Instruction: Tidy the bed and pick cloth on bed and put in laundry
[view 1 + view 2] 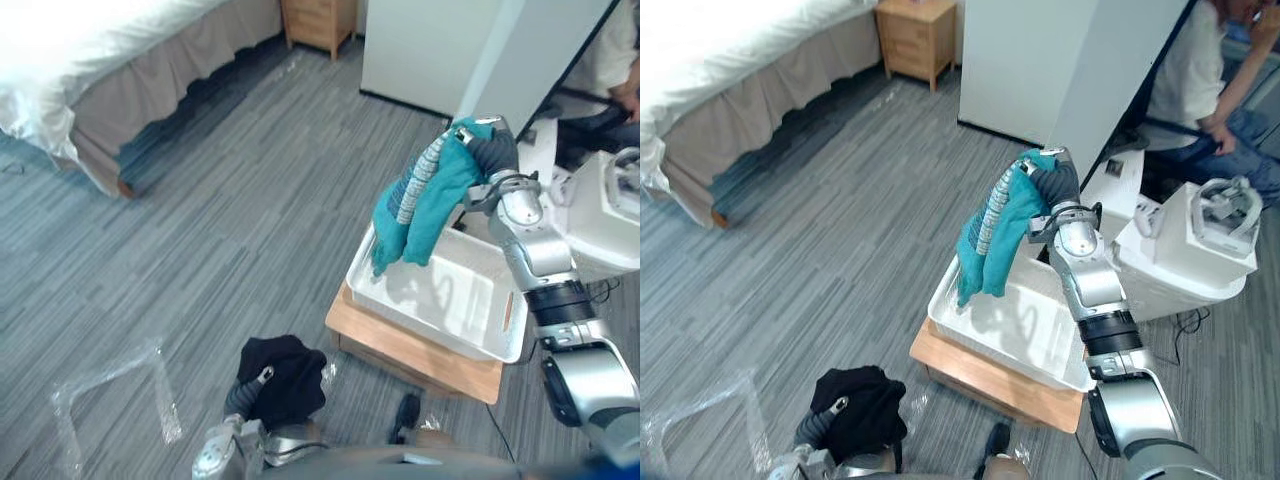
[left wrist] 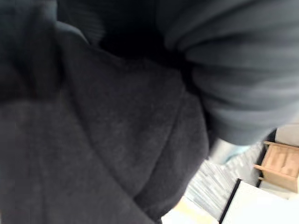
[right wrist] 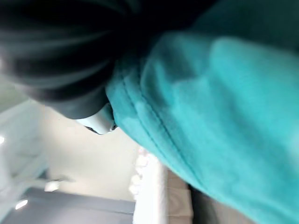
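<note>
Grips a teal cloth (image 1: 440, 205) in the right hand (image 1: 414, 190), fingers curled down over the bunched top, with the rest hanging in two loose folds. Held up over the far left part of a white tray (image 1: 470, 325), lower end dangling close by the left rim; impossible to tell whether touching. Tray set on a low wooden stand (image 1: 410, 350) on the grey carpet (image 1: 250, 200), apparently serving as the laundry bin. Carries a black cloth (image 1: 290, 375) at the left hand (image 1: 245, 398), low and near, just left of the stand; bundled right over the hand, so impossible to tell whether clasped or merely draped. Bed (image 1: 60, 50) far left under a white cover, wooden nightstand (image 1: 320, 20) beyond it, a seated person (image 1: 1200, 80) far right behind a white unit (image 1: 1180, 250), crumpled clear plastic (image 1: 160, 390) on the carpet near left. Both cloths probably light, limp and shapeless: nothing to break, little chance of slipping from a firm pinch, but prone to trailing and snagging on the tray rim. Best taken by a gathered handful near the middle, leaving less to dangle. Judging by the pose, close to letting go: shift the teal cloth right, over the tray's middle, lower, then spread the hand.
</note>
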